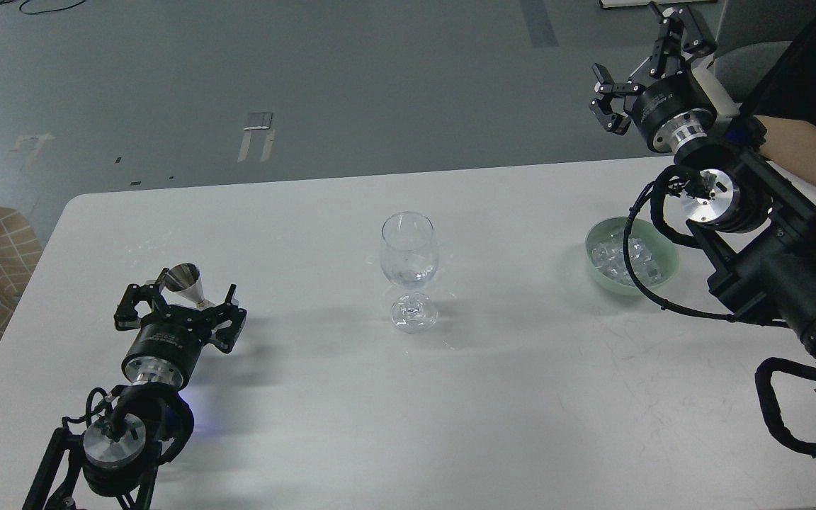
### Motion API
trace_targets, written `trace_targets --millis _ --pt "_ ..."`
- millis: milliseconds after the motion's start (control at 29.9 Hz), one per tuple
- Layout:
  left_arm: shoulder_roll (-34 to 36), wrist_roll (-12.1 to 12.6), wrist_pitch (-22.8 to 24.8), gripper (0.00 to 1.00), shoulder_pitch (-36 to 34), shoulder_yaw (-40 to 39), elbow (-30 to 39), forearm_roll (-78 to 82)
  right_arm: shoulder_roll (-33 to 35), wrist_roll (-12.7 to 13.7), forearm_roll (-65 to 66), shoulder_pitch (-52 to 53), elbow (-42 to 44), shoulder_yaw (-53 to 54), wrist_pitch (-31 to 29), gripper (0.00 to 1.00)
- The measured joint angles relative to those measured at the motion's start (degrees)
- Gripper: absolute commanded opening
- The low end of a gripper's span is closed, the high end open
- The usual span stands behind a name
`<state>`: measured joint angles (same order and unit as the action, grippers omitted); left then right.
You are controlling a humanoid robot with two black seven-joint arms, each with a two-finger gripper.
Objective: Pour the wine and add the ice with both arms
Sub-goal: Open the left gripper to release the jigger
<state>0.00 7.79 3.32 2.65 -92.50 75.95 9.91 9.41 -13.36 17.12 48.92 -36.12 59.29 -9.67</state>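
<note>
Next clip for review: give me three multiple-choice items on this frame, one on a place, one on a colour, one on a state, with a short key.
1. Where is the bowl holding the ice?
A. Right of the wine glass, under the right arm
B. Left of the glass, beside the metal cone
C. On the floor

2. What colour is the bowl?
A. Red
B. Pale green
C. Black

3. What state is the right gripper in?
A. Shut on an ice cube
B. Open, holding nothing, raised above the table
C. Inside the glass

Key: 1 A, the bowl sits on the table's right side; 2 B, its rim is pale green; 3 B, its fingers are spread apart with nothing between them.
</note>
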Motion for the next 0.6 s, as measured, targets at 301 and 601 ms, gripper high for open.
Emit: trace_targets --millis 301,601 --pt "0.0 0.1 0.2 0.98 2.2 -0.2 1.2 -0.1 -0.1 0.0 0.0 0.0 -0.1 0.0 0.0 1.0" --pt "0.0 0.7 2.1 0.98 6.9 -1.3 3.6 -0.4 0.2 0.0 -0.1 -0.4 -0.3 0.0 0.0 1.0"
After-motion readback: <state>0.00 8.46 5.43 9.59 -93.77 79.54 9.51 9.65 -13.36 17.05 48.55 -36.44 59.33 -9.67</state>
